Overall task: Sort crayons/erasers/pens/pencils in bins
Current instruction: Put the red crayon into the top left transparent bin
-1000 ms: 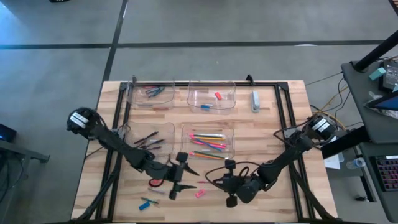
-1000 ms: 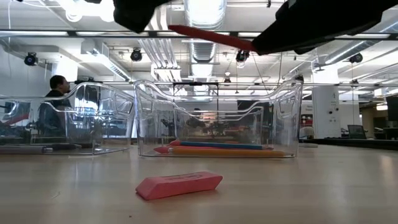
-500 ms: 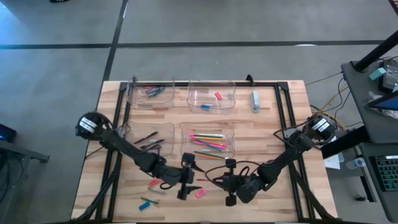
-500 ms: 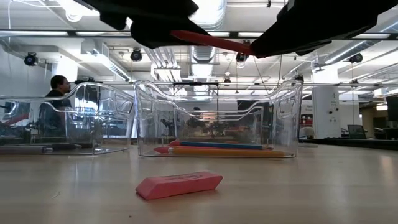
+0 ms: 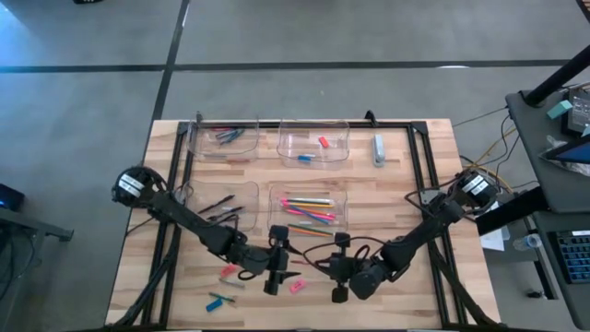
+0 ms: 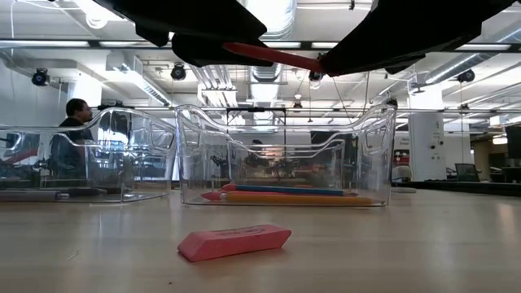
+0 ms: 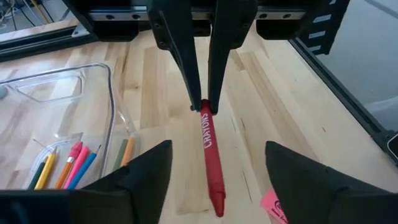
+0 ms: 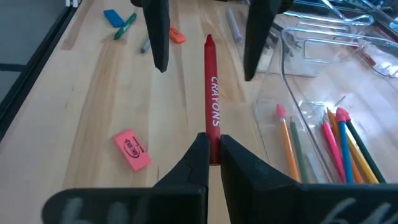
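A red crayon (image 8: 211,99) marked CRAYONS hangs in the air above the table's near middle. My right gripper (image 8: 211,140) is shut on its flat end. My left gripper (image 5: 282,269) is open; its fingers (image 8: 158,37) stand on either side of the crayon's pointed tip (image 7: 217,208) without touching it. Below, a pink eraser (image 6: 234,241) lies flat on the wood. Behind it a clear bin (image 5: 309,210) holds the pencils. My right gripper pinches the crayon's flat end (image 7: 204,107) between its two fingertips. It comes from the table's right, slanting a little downward, roughly in line with the crayon. The crayon sticks out past the fingers toward the left gripper, nearly level and clear of the table (image 6: 273,55).
Three more clear bins stand behind: one with dark pens (image 5: 221,205), one at the far left (image 5: 224,138), one with erasers (image 5: 313,143). A pale oblong item (image 5: 378,149) lies at the far right. Small loose pieces (image 5: 219,297) lie near the front left.
My left gripper has gone toward the table's right edge, up to the crayon, and its fingers now stand on either side of the tip. The crayon and my right gripper have stayed where they were.
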`<state>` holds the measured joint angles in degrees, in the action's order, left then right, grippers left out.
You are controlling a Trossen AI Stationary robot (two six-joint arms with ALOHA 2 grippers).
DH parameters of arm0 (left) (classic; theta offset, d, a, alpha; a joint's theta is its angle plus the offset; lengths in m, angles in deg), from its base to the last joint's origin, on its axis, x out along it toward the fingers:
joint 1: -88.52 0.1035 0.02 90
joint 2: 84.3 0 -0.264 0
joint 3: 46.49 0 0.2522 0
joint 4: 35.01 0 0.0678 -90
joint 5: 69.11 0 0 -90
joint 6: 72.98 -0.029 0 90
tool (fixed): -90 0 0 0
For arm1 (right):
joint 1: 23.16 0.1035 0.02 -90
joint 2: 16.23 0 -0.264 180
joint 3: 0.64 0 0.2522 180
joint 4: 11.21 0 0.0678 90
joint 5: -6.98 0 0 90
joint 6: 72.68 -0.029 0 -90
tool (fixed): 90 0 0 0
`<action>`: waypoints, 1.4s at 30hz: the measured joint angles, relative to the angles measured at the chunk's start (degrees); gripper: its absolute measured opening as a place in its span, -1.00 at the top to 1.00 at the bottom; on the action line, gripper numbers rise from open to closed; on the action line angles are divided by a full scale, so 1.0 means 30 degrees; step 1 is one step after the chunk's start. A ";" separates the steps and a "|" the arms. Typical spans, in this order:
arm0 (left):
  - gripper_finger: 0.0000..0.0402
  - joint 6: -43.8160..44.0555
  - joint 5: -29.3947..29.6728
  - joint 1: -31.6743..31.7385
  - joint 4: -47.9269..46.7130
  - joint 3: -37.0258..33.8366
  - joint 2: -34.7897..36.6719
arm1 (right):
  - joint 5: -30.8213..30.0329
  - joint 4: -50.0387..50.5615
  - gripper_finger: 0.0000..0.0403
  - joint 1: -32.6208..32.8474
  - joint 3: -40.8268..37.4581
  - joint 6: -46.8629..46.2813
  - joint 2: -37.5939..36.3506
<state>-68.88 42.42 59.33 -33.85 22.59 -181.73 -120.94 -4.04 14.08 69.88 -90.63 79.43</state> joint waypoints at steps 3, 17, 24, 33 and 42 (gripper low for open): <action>-0.04 0.0000 -0.0002 0.0071 0.0000 0.0020 0.0000 | -0.0075 -0.0036 0.94 -0.0048 0.0000 -0.0039 0.0000; 0.78 0.0191 0.0009 0.0471 -0.0029 0.0013 0.0000 | -0.0381 -0.0050 0.94 -0.0052 0.0007 0.0084 0.0000; 0.91 0.1019 0.0051 0.0834 -0.0353 0.0002 0.0015 | -0.1227 -0.0281 0.69 -0.0044 0.0028 -0.0024 0.0000; 0.92 0.0943 0.0427 0.0902 -0.2904 -0.0023 0.1708 | -0.1219 -0.0192 -0.11 0.0113 0.0029 0.0009 -0.0244; 0.93 0.0999 0.6703 0.1618 -1.2349 -0.0415 0.7964 | -0.1227 0.0109 -0.41 0.0511 0.0029 -0.0840 -0.1880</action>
<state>-65.88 62.53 64.19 -70.90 21.34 -157.84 -124.62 -3.71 15.61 69.96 -93.15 73.79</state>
